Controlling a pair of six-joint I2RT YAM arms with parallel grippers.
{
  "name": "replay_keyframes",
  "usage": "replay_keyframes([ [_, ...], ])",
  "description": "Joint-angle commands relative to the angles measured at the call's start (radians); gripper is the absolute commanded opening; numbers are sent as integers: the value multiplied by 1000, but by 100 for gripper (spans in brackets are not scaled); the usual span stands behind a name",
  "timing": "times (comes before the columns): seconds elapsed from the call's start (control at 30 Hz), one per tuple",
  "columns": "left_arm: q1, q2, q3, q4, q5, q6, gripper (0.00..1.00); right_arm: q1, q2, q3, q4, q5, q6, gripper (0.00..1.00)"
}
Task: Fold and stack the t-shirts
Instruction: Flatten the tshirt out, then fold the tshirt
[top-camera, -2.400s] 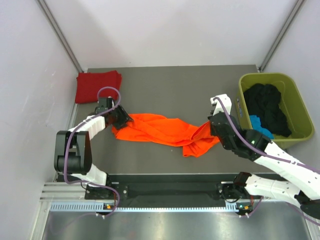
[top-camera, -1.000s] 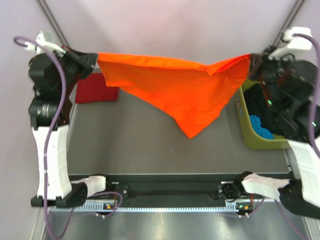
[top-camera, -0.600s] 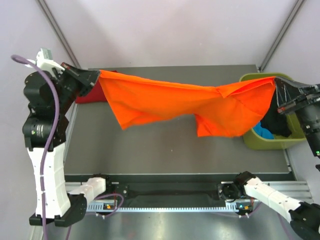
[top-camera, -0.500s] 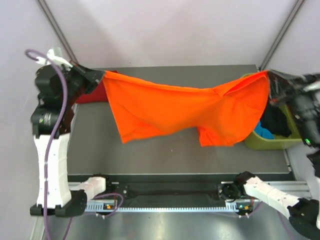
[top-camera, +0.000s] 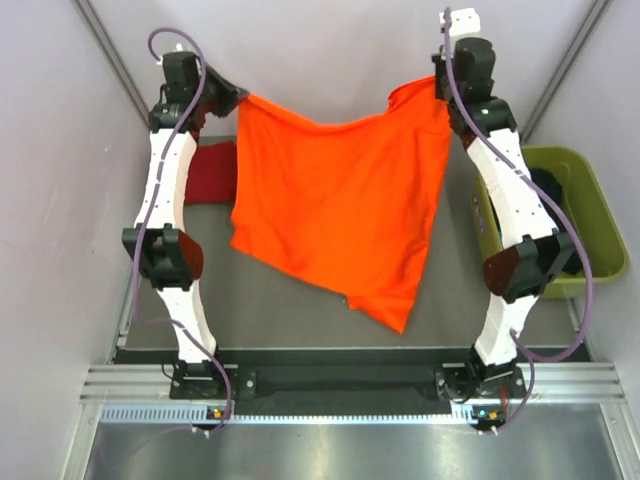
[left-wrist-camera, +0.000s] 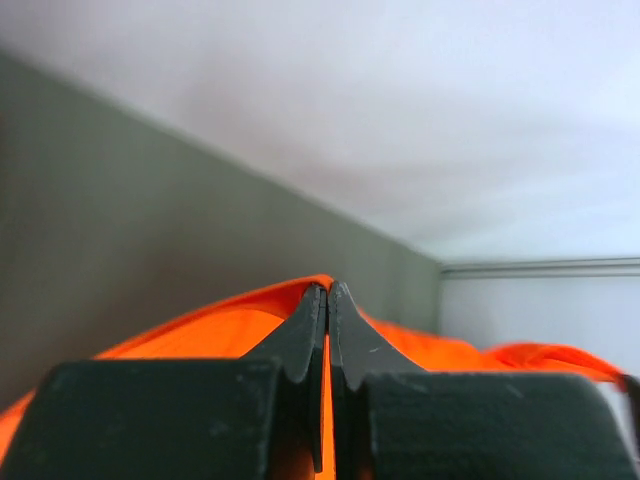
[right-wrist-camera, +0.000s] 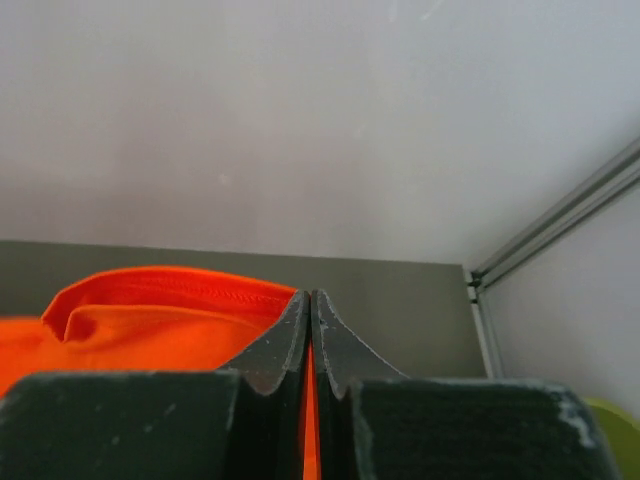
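Observation:
The bright orange t-shirt (top-camera: 345, 205) hangs spread in the air over the far half of the table, its lowest corner pointing down toward the near edge. My left gripper (top-camera: 238, 97) is shut on its top left corner, and my right gripper (top-camera: 437, 88) is shut on its top right corner. Both arms reach up high. Orange cloth (left-wrist-camera: 220, 325) shows between and beside the shut jaws in the left wrist view, and the same orange fabric (right-wrist-camera: 160, 310) shows in the right wrist view. The dark red t-shirt (top-camera: 212, 172) lies folded at the far left, partly behind the left arm.
An olive-green tub (top-camera: 594, 200) with dark clothes stands at the right edge of the grey table (top-camera: 300, 310). White walls close in behind and on both sides. Metal rails run along the near edge.
Both arms have swung up and inward toward the back wall. The orange shirt, earlier stretched wide and low between them, now hangs narrower and longer.

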Motion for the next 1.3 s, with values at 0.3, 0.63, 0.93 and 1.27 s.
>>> replay_keyframes([
  [0.3,16,-315,-151,69,26,59,0,-40,-376,-38,51,-91,-50,0],
  [0.63,16,-753,-918,78,-9,170,0,-31,-837,-861,-187,-183,174,0],
  [0.93,16,-959,-1427,46,57,159,0,-7,-1070,-1271,-463,-241,441,0],
  [1.27,16,-1038,-1475,-38,-124,94,0,49,-1042,-1308,-502,-232,649,0],
])
